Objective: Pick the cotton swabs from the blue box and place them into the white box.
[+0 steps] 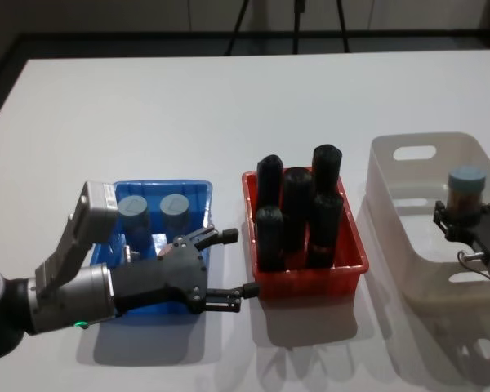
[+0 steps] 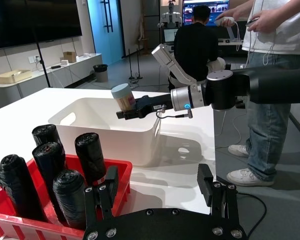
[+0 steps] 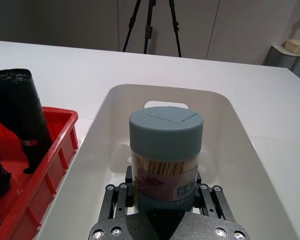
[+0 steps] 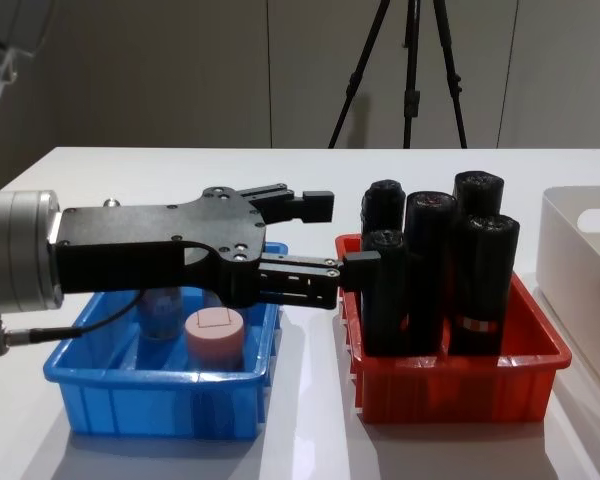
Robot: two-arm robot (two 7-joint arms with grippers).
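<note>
My right gripper (image 1: 465,219) is shut on a tub of cotton swabs (image 1: 465,189) with a grey-blue lid. It holds the tub upright over the white box (image 1: 408,245). The left wrist view shows that tub (image 2: 124,96) just above the white box's (image 2: 105,127) rim, and it fills the middle of the right wrist view (image 3: 166,150). The blue box (image 1: 198,193) at the left holds two grey-blue tubs (image 1: 135,210) (image 1: 175,207) and a pink one (image 4: 215,335). My left gripper (image 1: 238,263) hangs open over the blue box's right front corner, with nothing between its fingers (image 4: 315,205).
A red tray (image 1: 351,273) with several upright black rolls (image 1: 298,204) stands between the blue box and the white box. White tabletop lies bare behind the boxes. A tripod stands beyond the far edge.
</note>
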